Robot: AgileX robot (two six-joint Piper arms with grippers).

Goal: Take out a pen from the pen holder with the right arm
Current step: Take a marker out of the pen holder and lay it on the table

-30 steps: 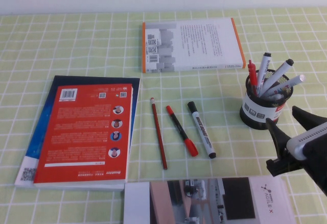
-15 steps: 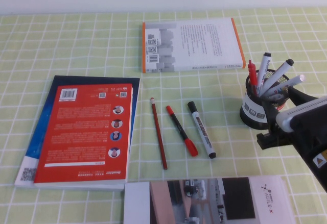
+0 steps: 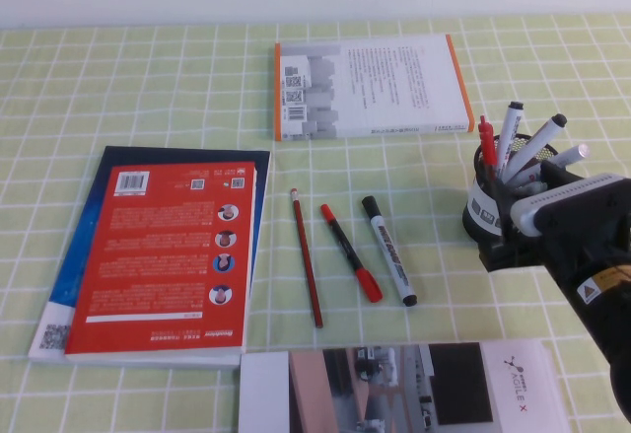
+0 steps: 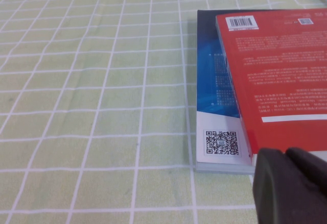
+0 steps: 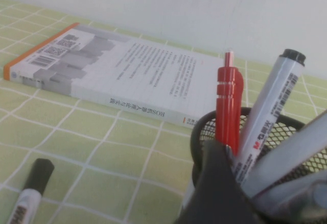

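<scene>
Left wrist view: the left gripper [image 4: 291,188] parks at the red book's [image 4: 271,71] corner, grip unreadable. The right gripper [image 3: 523,221], jaws spread and empty, has advanced up to the pen holder [image 3: 485,208], so a grasp looks imminent. The pens [image 3: 508,132] stand inside, none gripped yet.

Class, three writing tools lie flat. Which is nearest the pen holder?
The black-capped white marker, rightmost; red pen and pencil lie further left. The right gripper is open at the pen holder; left gripper beside the red book.

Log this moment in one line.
right gripper open at pen holder | nothing gripped | left gripper shut by red book
</scene>
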